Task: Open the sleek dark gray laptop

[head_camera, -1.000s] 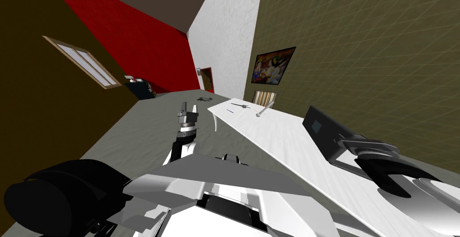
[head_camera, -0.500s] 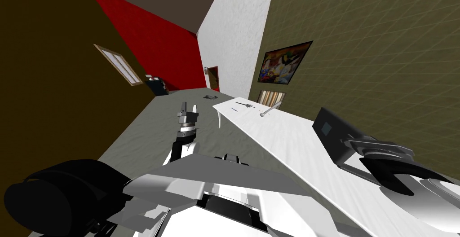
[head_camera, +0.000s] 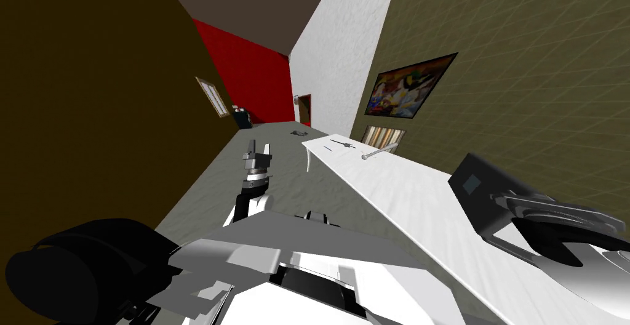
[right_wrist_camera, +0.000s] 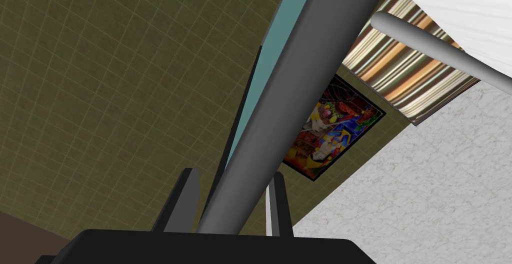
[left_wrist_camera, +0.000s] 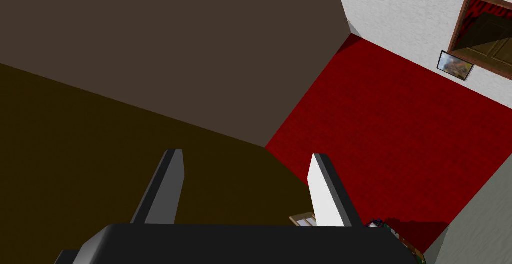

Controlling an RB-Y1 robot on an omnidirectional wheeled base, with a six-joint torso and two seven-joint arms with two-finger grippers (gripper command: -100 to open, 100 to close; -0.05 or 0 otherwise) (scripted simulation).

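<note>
The dark grey laptop (head_camera: 482,193) stands on the long white table (head_camera: 394,186) to my right, its lid raised well off its base. In the right wrist view the lid's grey edge (right_wrist_camera: 300,76) runs up between the fingers, with the teal screen (right_wrist_camera: 282,46) beside it. My right gripper (right_wrist_camera: 232,176) is shut on that lid edge, and its wrist (head_camera: 554,216) sits just behind the laptop. My left gripper (head_camera: 257,154) hangs open over the grey floor in front of me, its fingers (left_wrist_camera: 170,181) holding nothing.
At the table's far end lie a grey rod (head_camera: 378,151) and a few small dark items (head_camera: 342,144). A colourful picture (head_camera: 409,87) hangs on the olive wall behind the table. A brown wall stands close on my left.
The whole head picture has shifted, so my base has turned: the brown wall looms larger on the left and the laptop sits further right. The right gripper stays on the lid.
</note>
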